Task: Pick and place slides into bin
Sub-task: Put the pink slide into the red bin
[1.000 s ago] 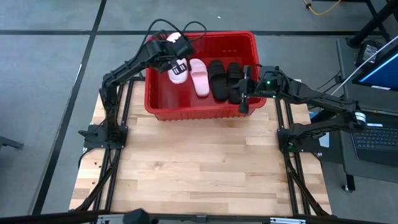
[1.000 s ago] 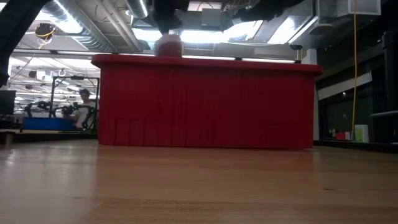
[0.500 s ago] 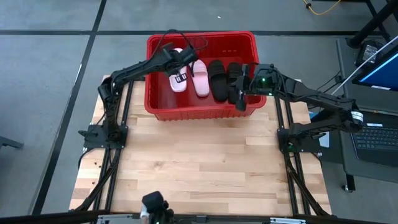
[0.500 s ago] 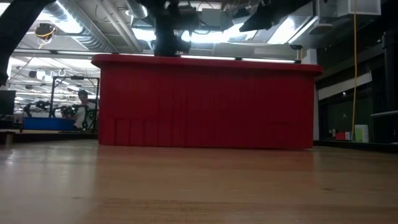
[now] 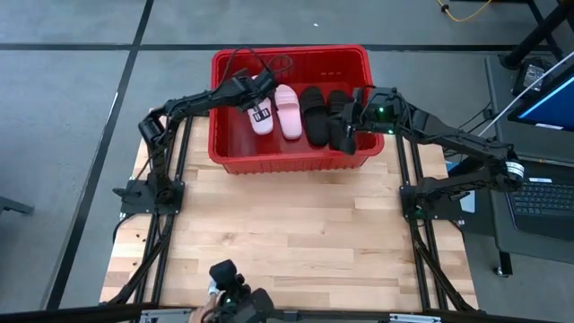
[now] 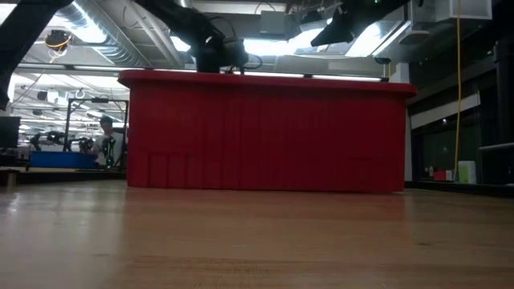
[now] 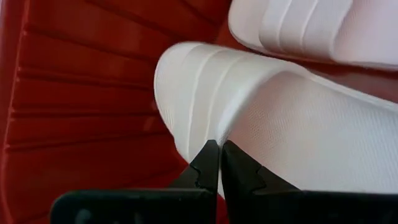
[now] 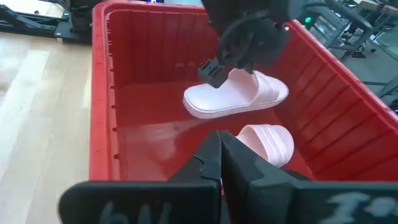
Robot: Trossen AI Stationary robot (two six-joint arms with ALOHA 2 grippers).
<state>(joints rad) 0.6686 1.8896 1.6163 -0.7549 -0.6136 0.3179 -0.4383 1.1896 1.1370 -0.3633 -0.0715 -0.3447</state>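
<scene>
From table height the bin [image 6: 265, 132] shows only its red near wall, which hides every slide inside; from overhead the two black slides [image 5: 325, 117] lie side by side, the right one partly under the right gripper [image 5: 345, 121]. The bin stands at the far edge of the wooden table [image 5: 287, 242], and a dark object [image 5: 231, 285] juts in at the near edge, too cut off to identify. All four slides lie in the bin: one pink slide [image 5: 288, 110] flat mid-bin, another pink slide [image 8: 236, 96] just left of it, directly under the left gripper [image 5: 260, 94], whose fingertips [image 7: 214, 163] are pressed together at its strap. The right gripper's fingers [image 8: 219, 155] are closed together, empty, above the bin's right side.
</scene>
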